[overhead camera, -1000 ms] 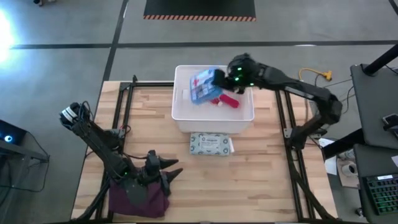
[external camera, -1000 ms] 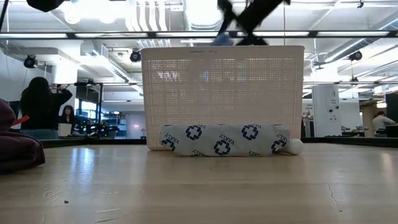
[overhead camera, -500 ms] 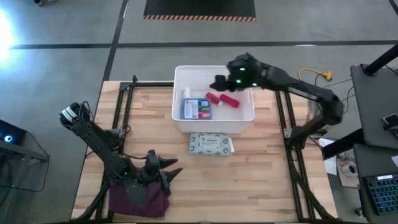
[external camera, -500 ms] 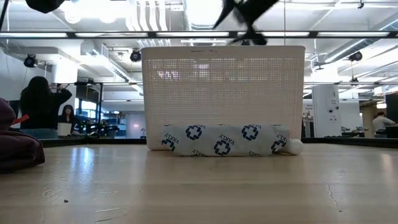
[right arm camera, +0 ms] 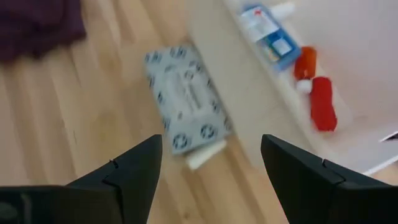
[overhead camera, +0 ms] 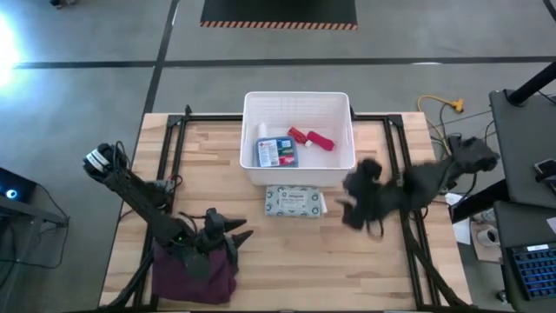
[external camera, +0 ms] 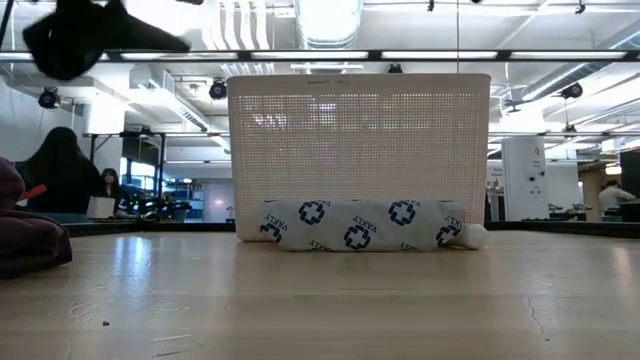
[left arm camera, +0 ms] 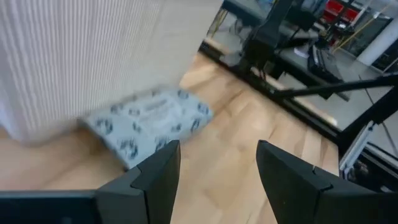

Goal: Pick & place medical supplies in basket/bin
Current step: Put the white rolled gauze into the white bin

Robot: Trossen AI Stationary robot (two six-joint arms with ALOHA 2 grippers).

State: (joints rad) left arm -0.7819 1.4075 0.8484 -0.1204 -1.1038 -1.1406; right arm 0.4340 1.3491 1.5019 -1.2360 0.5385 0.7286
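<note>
Packet [overhead camera: 294, 202], grey-green, flat and likely soft and light, lies on the worktop [overhead camera: 295, 261] touching the white basket's [overhead camera: 298, 171] near wall, so the empty, spread right claw [overhead camera: 354, 209] beside it should pinch across its short width.

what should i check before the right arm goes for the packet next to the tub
1. Right gripper empty, fingers apart: ok.
2. Grey-green packet still on the table, lying flat against the white tub front wall: ok.
3. Small white item lying at the packet's end could be caught in the grasp: not ok.
4. Blue first-aid box and red items already inside the tub: ok.
5. Left gripper clear of the path, moving down near the maroon cloth: ok.
6. Room for a finger between packet and tub wall: cannot tell.
</note>
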